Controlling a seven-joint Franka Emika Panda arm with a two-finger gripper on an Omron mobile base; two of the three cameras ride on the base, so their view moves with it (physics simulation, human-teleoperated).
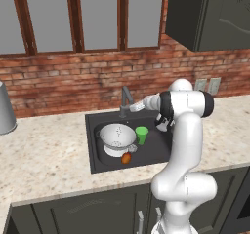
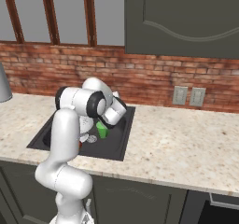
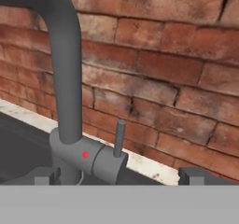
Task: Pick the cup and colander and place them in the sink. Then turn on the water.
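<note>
Note that the cup [image 1: 142, 134] and colander [image 1: 117, 135] already rest in the sink [image 1: 97, 161]. Your gripper [image 3: 119, 175], fingers spread, faces the faucet [image 3: 65, 64] so its lever [image 3: 120, 136] sits between them. No water runs yet.

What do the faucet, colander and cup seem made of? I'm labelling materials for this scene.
The faucet looks like matte grey metal or coated plastic: uniform, no shine. The colander looks like pale enamel or plastic, dotted with holes. The cup looks like plastic: flat bright green. All rendered, so uncertain.
</note>
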